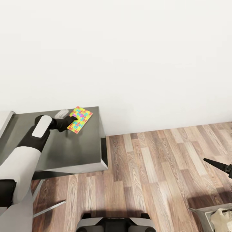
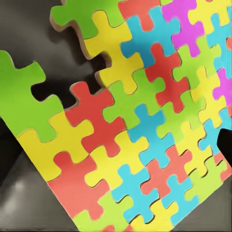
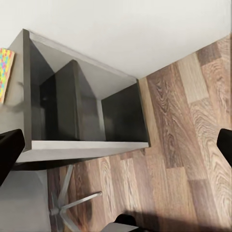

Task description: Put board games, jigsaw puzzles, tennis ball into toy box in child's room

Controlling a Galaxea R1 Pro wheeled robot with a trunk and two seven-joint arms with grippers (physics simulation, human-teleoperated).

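One jigsaw puzzle [image 1: 81, 118], a thin rectangle of bright interlocking pieces, lies near the back right corner of the dark grey table [image 1: 80, 151]. My left gripper [image 1: 72, 121] is at the puzzle's near edge. Up close, the puzzle [image 2: 140, 125] spreads under the wrist camera, with one black fingertip [image 2: 225, 145] far out at its side, so the jaws stand open. My right gripper [image 1: 222, 166] hangs open over the wood floor at the right, its fingertips [image 3: 9, 150] wide apart. The same puzzle [image 3: 6, 67] peeks in on the tabletop. The toy box, board games and tennis ball are out of view.
A small pale object [image 1: 62, 113] lies beside the puzzle. The table's dark open cabinet [image 3: 87, 111] faces the floor. A chair's metal leg [image 1: 48, 207] sits below the table. A grey bin's corner [image 1: 206, 213] holding beige cloth is at the lower right. A white wall stands behind.
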